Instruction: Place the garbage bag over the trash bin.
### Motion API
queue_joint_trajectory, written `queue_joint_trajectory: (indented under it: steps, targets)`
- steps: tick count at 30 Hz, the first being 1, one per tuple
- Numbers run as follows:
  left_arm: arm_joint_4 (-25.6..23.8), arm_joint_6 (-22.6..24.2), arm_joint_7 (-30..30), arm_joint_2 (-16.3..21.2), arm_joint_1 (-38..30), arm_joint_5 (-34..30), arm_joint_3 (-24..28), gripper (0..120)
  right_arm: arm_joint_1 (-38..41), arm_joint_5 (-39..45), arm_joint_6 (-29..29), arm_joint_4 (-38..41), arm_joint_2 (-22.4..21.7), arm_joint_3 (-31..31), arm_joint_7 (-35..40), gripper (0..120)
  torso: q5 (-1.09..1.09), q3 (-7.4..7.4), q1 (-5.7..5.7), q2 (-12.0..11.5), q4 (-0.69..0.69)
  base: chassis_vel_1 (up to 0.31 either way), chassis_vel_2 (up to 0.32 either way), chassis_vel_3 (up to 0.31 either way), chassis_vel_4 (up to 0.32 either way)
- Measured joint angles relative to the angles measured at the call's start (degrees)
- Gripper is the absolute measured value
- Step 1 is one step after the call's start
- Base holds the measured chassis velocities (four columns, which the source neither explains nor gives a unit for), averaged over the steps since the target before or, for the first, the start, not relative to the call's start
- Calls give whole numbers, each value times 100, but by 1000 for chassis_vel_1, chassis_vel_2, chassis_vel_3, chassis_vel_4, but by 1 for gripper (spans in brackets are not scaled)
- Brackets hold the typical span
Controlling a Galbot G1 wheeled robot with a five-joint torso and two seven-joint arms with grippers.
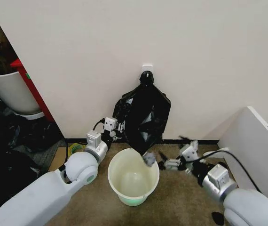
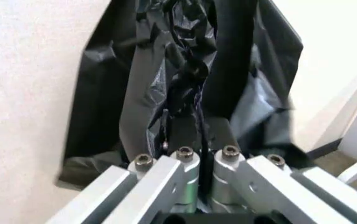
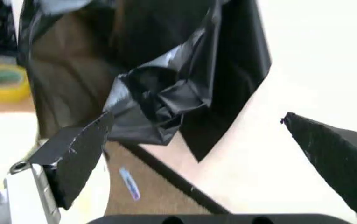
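Garbage bag [image 1: 145, 115] hangs vs wall above trash bin [image 1: 133, 178], lower tip dipping over rim, bag not yet opened or pulled round bin — task early, judging by layout. Left gripper [image 1: 117, 127] at bag's left edge, jaws pressed together pinching black film. Right gripper [image 1: 169, 160] just right of bag tip, jaws spread, holding nothing. Count: 1 bag, 1 bin, 2 grippers. Yellow tape roll [image 1: 76, 149] on floor at left.

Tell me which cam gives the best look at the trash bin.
Head view: the trash bin shows whole, open mouth up, on the carpet between both arms, with the garbage bag hanging above it. The right wrist view catches only a blurred white bit of rim. The left wrist view shows bag, not bin.
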Motion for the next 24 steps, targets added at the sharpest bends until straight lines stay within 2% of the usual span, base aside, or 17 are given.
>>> queue_joint_trajectory:
  steps: [3, 5, 7, 9, 11, 15, 16, 21, 24]
  targets:
    - [-2, -26, 24, 12, 13, 15, 20, 0, 409, 836, -24, 39, -4, -212, 126, 100, 0, 0, 0, 0, -2, 0, 0, 0, 0]
    - [-2, -32, 29, 12, 4, 15, 43, 0, 549, 1022, -49, 24, 10, -286, 146, 100, 0, 0, 0, 0, -1, 0, 0, 0, 0]
    - [-2, -44, 34, 13, -43, 16, 105, 0, 1267, 1587, -135, -215, 116, -689, 212, 100, 1, 0, 0, 0, -1, 0, 0, 0, 0]
    - [-2, -47, 35, 13, -51, 15, 118, 0, 1410, 1662, -150, -280, 140, -783, 222, 100, 2, 0, 0, 0, 0, 0, 0, 0, 0]
    - [-3, -57, 35, 13, -41, 15, 142, 0, 2083, 1900, -252, -633, 277, -1309, 254, 100, 0, 1, 0, 0, 1, 0, 0, 0, 0]
    - [-20, -60, 35, 21, 45, 43, 114, 0, 2685, 1725, -349, -1248, 530, -1933, 238, 100, 0, 1, 0, 0, 0, 0, 0, 0, 0]
    - [-20, -60, 35, 21, 45, 43, 114, 0, 2685, 1725, -349, -1248, 530, -1933, 238, 100, 0, 1, 0, 0, 0, 0, 0, 0, 0]
    - [-70, -60, 33, 20, 277, 147, 12, 0, 3316, 1299, -482, -2015, 1006, -2647, 231, 100, 0, 1, 0, 0, 0, 0, 0, 0, 0]
    - [-111, -57, 32, 19, 358, 174, -37, 0, 3515, 1240, -636, -2201, 1152, -2841, 234, 98, -1, 0, 0, 0, -1, 0, 0, 0, 0]
